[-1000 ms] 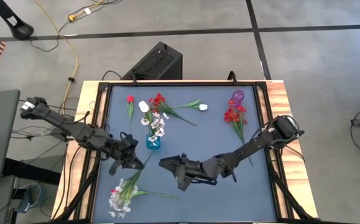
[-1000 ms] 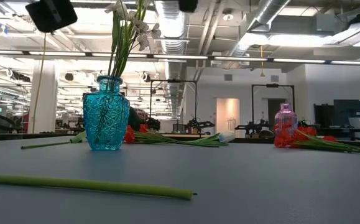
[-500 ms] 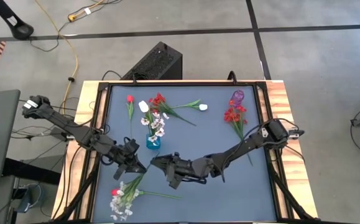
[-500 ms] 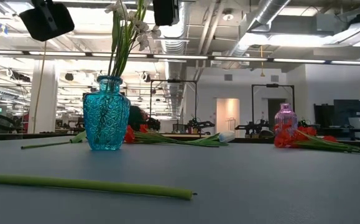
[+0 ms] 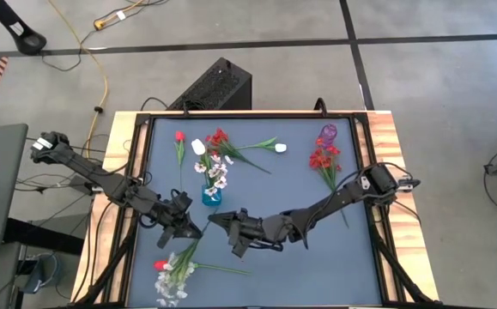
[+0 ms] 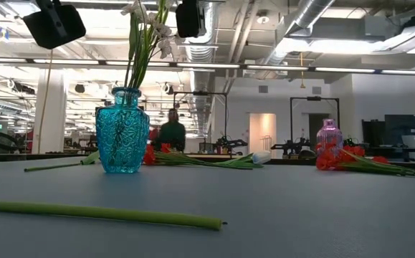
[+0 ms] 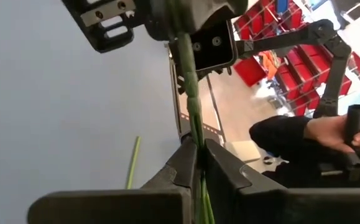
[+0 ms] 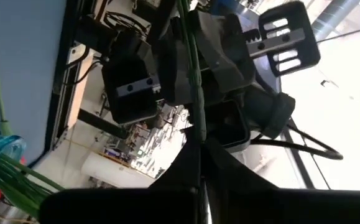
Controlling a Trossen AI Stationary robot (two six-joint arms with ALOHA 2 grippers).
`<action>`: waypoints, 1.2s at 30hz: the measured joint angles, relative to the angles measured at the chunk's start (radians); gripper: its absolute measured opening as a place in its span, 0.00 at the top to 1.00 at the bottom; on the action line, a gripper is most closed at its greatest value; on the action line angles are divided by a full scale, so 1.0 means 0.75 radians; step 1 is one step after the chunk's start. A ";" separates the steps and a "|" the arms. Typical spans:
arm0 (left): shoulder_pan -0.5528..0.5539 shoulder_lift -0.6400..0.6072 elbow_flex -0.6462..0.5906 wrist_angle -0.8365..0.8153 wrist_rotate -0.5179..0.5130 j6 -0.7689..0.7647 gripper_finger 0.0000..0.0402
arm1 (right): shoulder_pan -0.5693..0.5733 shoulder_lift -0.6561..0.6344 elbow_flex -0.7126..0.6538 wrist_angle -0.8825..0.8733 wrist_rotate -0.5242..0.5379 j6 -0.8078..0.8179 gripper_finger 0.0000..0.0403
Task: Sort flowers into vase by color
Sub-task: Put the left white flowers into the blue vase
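A green stem of a white spray is held by both grippers above the worktop. The left gripper is closed on it, and the right gripper, just beside, is closed on the same stem. The blue vase, with white flowers in it, is found just behind both grippers.

Even overhead light, faint shadows; glaring ceiling strips behind; blurred wrist-view foregrounds.
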 joint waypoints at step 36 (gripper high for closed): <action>0.032 -0.515 -0.091 -0.245 -0.184 1.118 0.64 | -0.355 -0.146 0.001 -0.440 -1.357 2.200 0.93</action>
